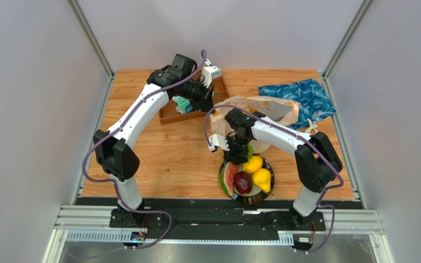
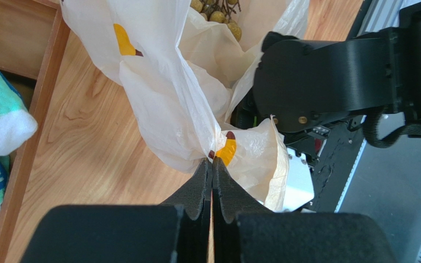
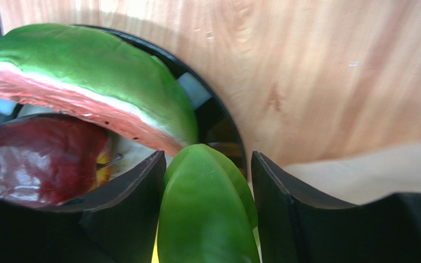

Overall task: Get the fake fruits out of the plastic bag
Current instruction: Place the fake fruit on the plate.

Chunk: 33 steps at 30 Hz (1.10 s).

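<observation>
The plastic bag (image 1: pixel 267 109) lies crumpled at the back right. My left gripper (image 2: pixel 212 160) is shut on a fold of the bag (image 2: pixel 169 98), and a tan grape bunch (image 2: pixel 218 11) shows inside it. My right gripper (image 3: pixel 207 154) is letting go of the green piece (image 3: pixel 207 213) between its fingers, over the far rim of the black plate (image 3: pixel 218 115). In the top view the right gripper (image 1: pixel 239 149) hangs above that plate (image 1: pixel 249 200). On the plate lie a watermelon slice (image 1: pixel 228 178), a dark red fruit (image 1: pixel 243 182), a yellow pear (image 1: pixel 262 178) and an orange-yellow fruit (image 1: pixel 252 164).
A wooden tray (image 1: pixel 188 114) with teal-and-white socks (image 1: pixel 182 104) stands at the back centre, under the left arm. A blue patterned bag (image 1: pixel 300 98) lies at the back right. Grey walls close in both sides of the table.
</observation>
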Available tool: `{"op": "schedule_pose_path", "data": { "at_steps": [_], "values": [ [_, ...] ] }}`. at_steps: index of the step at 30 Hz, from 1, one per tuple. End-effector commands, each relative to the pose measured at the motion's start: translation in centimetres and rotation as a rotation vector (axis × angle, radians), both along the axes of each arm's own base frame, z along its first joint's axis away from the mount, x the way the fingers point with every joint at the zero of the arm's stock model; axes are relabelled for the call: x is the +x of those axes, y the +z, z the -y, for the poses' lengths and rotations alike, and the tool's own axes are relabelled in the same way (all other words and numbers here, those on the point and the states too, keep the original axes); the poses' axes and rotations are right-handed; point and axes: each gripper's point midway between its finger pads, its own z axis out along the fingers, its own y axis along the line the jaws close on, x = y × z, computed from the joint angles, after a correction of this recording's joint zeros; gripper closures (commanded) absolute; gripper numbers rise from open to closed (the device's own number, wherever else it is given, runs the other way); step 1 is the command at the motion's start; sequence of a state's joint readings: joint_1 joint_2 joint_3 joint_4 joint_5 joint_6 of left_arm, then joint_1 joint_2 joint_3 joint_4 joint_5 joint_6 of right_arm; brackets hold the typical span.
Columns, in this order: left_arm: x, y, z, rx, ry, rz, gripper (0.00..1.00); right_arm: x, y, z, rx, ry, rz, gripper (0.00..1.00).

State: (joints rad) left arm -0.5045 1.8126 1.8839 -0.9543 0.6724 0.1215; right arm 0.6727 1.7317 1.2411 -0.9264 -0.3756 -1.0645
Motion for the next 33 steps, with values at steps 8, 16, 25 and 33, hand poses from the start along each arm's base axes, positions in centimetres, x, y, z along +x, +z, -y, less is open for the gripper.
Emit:
{"op": "schedule_pose_path", "data": {
  "at_steps": [8, 16, 25, 33],
  "values": [
    [0.5, 1.9, 0.8, -0.039, -0.034, 0.06, 1.0, -0.7, 0.1, 0.3, -0.057, -0.023, -0.114, 0.14],
    [0.6, 1.8, 0.9, -0.042, -0.037, 0.058, 1.0, 0.4, 2.8, 1.0, -0.024, -0.055, -0.061, 0.11],
    [1.4, 2.9, 1.0, -0.047, -0.02, 0.101, 1.0, 1.5, 12.5, -1.1, 0.211, -0.166, 0.069, 0.11],
    [0.9, 2.3, 1.5, -0.067, -0.043, 0.056, 1.0, 6.0, 25.5, 2.5, 0.642, -0.566, 0.564, 0.0]
  ]
}}
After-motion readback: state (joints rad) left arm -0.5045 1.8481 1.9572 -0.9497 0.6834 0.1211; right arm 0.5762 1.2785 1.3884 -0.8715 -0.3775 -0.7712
